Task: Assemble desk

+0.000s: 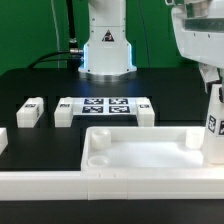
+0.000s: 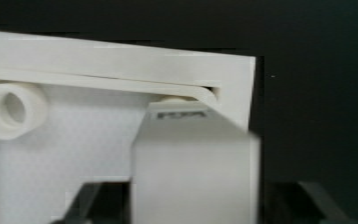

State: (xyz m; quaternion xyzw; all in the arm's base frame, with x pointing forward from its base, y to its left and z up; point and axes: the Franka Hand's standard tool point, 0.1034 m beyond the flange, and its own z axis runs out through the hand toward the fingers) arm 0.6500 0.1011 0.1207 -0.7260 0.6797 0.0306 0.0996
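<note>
arm [image 1: 196,35]: reaching down at the exterior view's right | end effector [image 2: 197,206]: pointing down, fingers [image 2: 101,205] apart | grip: unclear

The white tray-like tabletop [image 1: 140,158] lies rim-up, one white leg [image 1: 214,132] upright at its corner, other legs [image 1: 30,113] lying beyond.

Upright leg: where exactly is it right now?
On the exterior view's right, the upright leg stands at the right-hand corner of the tabletop, just below the gripper and right of the marker board.
</note>
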